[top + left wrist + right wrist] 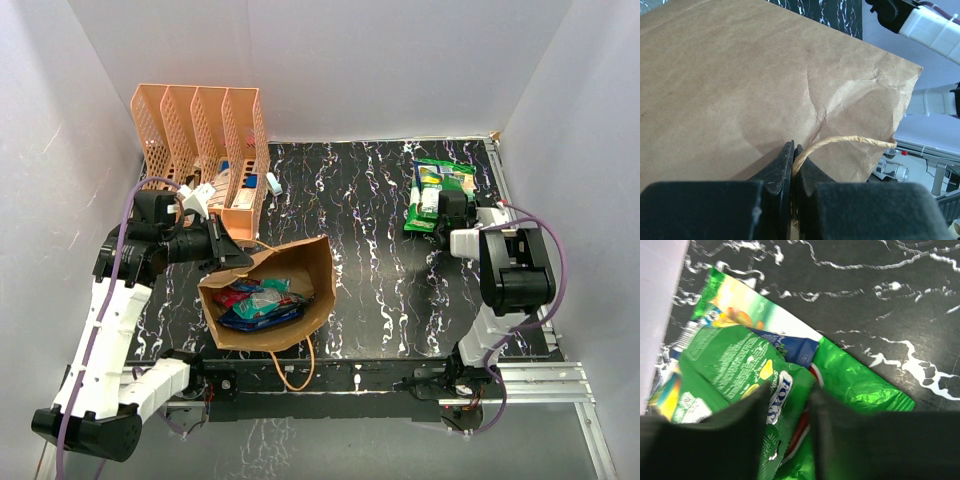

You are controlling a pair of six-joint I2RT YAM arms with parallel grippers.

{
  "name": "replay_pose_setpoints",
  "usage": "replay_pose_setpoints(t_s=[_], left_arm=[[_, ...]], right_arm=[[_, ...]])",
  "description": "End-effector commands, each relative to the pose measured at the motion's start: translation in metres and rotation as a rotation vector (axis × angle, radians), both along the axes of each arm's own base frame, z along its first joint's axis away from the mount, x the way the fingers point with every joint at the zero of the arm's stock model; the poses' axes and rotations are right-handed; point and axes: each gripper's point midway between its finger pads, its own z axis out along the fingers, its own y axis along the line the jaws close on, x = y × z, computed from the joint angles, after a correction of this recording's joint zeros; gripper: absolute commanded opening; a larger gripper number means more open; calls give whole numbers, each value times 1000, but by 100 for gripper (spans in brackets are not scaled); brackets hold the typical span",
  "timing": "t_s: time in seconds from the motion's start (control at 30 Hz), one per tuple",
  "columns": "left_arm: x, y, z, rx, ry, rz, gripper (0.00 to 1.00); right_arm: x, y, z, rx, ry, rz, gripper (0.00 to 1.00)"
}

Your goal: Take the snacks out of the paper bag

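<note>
The brown paper bag [320,268] lies left of centre on the table, its mouth facing up. Blue, teal and red snack packets [262,300] lie inside it. My left gripper [232,255] is at the bag's upper left rim. In the left wrist view it [794,146] is shut on the twisted paper handle [850,140] against the bag's wall [740,75]. My right gripper [437,222] is at the back right over a large green bag [442,178]. Its jaws [788,390] are open over a small green packet [730,355] that rests on the large green bag [860,390].
An orange perforated file organizer [200,125] with small white and yellow items stands at the back left, just behind my left gripper. The bag's second handle [300,375] hangs over the near table edge. White walls enclose the black marbled table [380,270].
</note>
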Motion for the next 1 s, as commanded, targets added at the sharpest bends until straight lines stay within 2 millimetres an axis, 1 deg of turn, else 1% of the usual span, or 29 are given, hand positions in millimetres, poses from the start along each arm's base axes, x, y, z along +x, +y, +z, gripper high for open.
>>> replay_pose_setpoints(t_s=[0.0, 0.03, 0.07, 0.1, 0.17, 0.2, 0.27, 0.3, 0.33, 0.4, 0.43, 0.47, 0.5, 0.6, 0.67, 0.73, 0.77, 0.87, 0.9, 0.93, 0.97], left_arm=[[-8, -2, 16, -21, -42, -41, 0], [-9, -2, 17, -19, -44, -43, 0], [-10, -2, 16, -20, -43, -46, 0], [-11, -2, 16, -20, -44, -45, 0], [-14, -2, 16, -27, -49, -48, 0], [-15, -2, 16, -31, -53, -45, 0], [-17, -3, 17, -44, -58, -39, 0], [-18, -3, 17, -51, -59, -35, 0], [-19, -4, 18, -60, -62, -32, 0], [-22, -4, 19, -75, -62, -24, 0], [-23, -4, 20, -82, -64, -18, 0], [-25, -4, 21, -88, -66, -15, 0], [-28, -4, 23, -95, -69, -8, 0], [-35, -5, 30, -127, -83, -4, 0], [-40, -9, 37, -163, -98, -20, 0], [-44, -10, 43, -186, -114, -27, 0], [-46, -10, 46, -191, -123, -31, 0], [-52, -11, 52, -212, -138, -37, 0], [-54, -11, 55, -224, -146, -39, 0], [-56, -12, 57, -235, -152, -40, 0], [-59, -12, 58, -245, -156, -39, 0]], right_arm=[[-1, -17, 61, -50, -117, -26, 59], [-4, -17, 68, -66, -110, -4, 69], [-8, -17, 73, -82, -95, 22, 76], [-15, -15, 75, -100, -56, 53, 80], [-27, -8, 76, -95, -4, 109, 85], [-34, -2, 75, -87, 18, 151, 85], [-45, 16, 72, -66, 45, 262, 85], [-50, 28, 71, -57, 51, 330, 85], [-54, 45, 71, -68, 53, 413, 84], [-63, 89, 73, -135, 55, 608, 83], [-68, 116, 77, -160, 43, 721, 83], [-73, 137, 82, -186, 27, 809, 83], [-79, 166, 86, -197, 4, 931, 81], [-102, 236, 103, -236, -72, 1215, 80], [-116, 274, 122, -278, -135, 1373, 80], [-125, 300, 149, -344, -204, 1488, 80], [-129, 310, 164, -381, -246, 1537, 81], [-139, 332, 222, -473, -413, 1654, 82], [-143, 340, 247, -510, -483, 1697, 81], [-151, 349, 257, -532, -519, 1761, 81], [-156, 356, 276, -555, -565, 1795, 81]])
